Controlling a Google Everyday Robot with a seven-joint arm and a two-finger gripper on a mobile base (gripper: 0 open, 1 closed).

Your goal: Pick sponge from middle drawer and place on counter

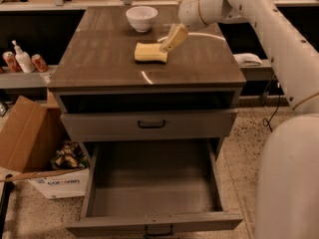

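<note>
The pale yellow sponge (150, 52) lies flat on the counter (99, 63), in front of the white bowl (141, 18). My gripper (168, 19) hangs over the counter just right of the sponge and is open. One of its fingers (173, 37) slants down and its tip touches or almost touches the sponge's right end; the other points up. The middle drawer (154, 188) is pulled out, and its grey floor is bare.
A closed drawer front with a black handle (151, 124) sits above the open drawer, under a dark open slot. A cardboard box (25, 138) stands on the floor at left. Cans and a bottle (22, 59) sit on the left shelf. A white cloth (247, 59) lies at right.
</note>
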